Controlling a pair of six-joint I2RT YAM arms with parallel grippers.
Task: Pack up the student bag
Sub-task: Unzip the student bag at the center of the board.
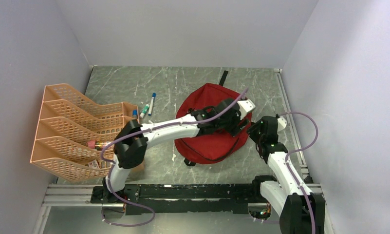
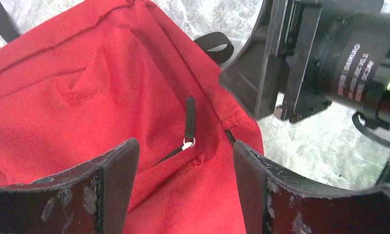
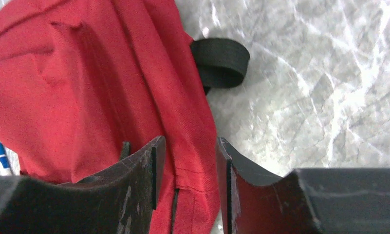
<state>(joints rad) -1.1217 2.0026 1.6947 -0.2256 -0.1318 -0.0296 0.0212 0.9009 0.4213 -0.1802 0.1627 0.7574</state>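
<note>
Red student bag point(image 1: 205, 146) lies under the spread left gripper point(image 2: 185, 146); right gripper point(image 3: 188, 141) straddles its edge, grip unclear; lettering point(image 2: 351, 70) unreadable.

Red student bag point(image 1: 207, 146), orange mesh organiser point(image 1: 66, 126), grey marbled table point(image 1: 124, 83).

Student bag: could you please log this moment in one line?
student bag on table; left gripper open over zip pull; right gripper astride bag edge

Only lettering in sight: three lines of white print on the right arm's black motor housing, left wrist view. It's turned sideways and too small, so I can't make out one word. Nothing else legible.
</note>
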